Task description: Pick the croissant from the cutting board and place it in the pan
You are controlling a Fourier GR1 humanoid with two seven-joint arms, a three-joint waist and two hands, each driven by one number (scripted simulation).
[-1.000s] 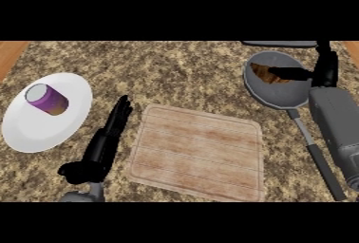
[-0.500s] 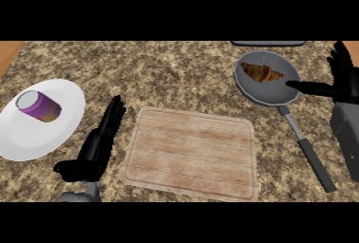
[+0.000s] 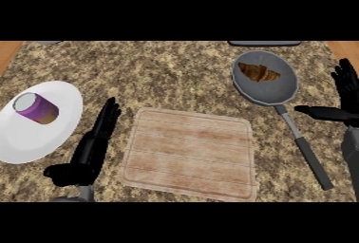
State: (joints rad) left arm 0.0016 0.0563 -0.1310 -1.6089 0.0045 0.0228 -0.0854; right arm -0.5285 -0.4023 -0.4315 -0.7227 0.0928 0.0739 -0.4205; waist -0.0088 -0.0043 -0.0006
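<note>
Croissant (image 3: 259, 72) lies in the pan (image 3: 280, 92), far right; light, flaky, best cradled mid-body. Cutting board (image 3: 189, 154) bare. Right hand (image 3: 345, 97) and left hand (image 3: 95, 144): fingers released.

speckled brown granite counter (image 3: 175, 71) fills the view, with wood edges (image 3: 8, 50) at both upper corners.

- The cutting board (image 3: 188, 155) lay at the middle of the counter (image 3: 161, 71).
- The pan (image 3: 266, 78) sat behind and to the right of it, handle pointing toward the near edge.
- The croissant (image 3: 259, 72) lay inside the pan.
- A plate (image 3: 38, 123) lay left of the board, with a cup (image 3: 36, 108) on it.
- The left hand (image 3: 91, 147) rested between plate and board.
- The right hand (image 3: 340, 102) was right of the pan's handle.
</note>
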